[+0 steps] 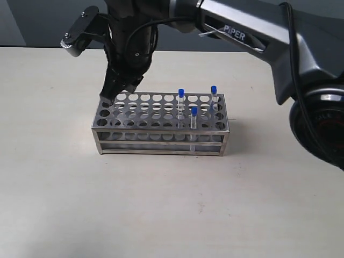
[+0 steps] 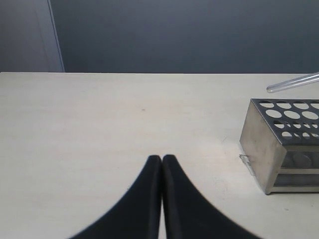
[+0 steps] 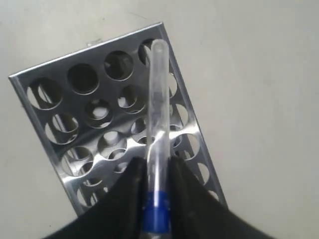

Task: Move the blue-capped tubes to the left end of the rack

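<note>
While the right end effector (image 3: 157,172) grasps one blue-capped tube (image 3: 158,99) over the left end of the rack (image 1: 161,141) (not yet seated), three tubes (image 1: 193,117) stand toward its right; the left end effector (image 2: 162,164) is clenched, empty.

My table (image 1: 59,204) is pale cream, matte and faintly grained. Behind its far edge I see a dark blue-grey wall (image 2: 189,35), with a lighter grey panel (image 2: 25,35) beside it.
</note>
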You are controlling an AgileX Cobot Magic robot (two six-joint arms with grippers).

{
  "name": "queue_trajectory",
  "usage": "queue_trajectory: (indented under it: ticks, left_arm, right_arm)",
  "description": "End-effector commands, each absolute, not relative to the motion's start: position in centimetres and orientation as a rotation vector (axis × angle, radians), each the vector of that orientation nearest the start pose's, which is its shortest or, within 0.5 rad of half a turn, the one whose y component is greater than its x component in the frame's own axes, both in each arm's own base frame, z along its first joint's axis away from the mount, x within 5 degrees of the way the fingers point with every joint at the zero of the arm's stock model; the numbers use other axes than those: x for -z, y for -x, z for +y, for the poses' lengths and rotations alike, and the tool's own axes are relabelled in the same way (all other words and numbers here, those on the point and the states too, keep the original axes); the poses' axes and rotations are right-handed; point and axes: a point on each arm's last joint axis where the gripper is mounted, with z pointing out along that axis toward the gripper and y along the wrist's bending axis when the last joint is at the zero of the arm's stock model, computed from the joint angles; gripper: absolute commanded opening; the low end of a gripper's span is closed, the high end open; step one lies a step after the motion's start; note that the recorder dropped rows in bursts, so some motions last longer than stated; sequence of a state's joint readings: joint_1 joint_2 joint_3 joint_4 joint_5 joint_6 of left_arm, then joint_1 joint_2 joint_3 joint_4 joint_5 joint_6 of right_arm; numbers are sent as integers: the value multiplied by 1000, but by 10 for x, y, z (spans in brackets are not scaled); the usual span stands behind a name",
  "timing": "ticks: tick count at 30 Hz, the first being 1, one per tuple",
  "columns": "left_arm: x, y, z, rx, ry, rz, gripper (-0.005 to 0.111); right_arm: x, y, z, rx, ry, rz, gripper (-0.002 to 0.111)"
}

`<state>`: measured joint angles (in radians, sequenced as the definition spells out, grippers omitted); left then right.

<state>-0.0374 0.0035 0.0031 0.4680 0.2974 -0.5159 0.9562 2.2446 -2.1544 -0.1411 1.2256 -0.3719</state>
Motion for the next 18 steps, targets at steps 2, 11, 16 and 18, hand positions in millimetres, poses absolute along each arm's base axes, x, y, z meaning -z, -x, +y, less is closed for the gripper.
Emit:
queue_trajectory:
  ticks: [2, 11, 16, 18]
  left_arm:
    - [-189, -55, 10, -32, 119, 1742, 1]
    - [-190, -55, 9, -32, 118, 1740, 1]
    - [-190, -55, 9, -32, 118, 1740, 1]
    - [-190, -55, 9, -32, 118, 1740, 1]
  right_arm:
    - [-259, -296, 389, 112, 1802, 2079, -1]
    - [-250, -299, 390, 190, 1973, 1944, -1]
    - [-231, -303, 393, 228, 2005, 1960, -1]
    - [-228, -304, 393, 239, 2006, 1963, -1]
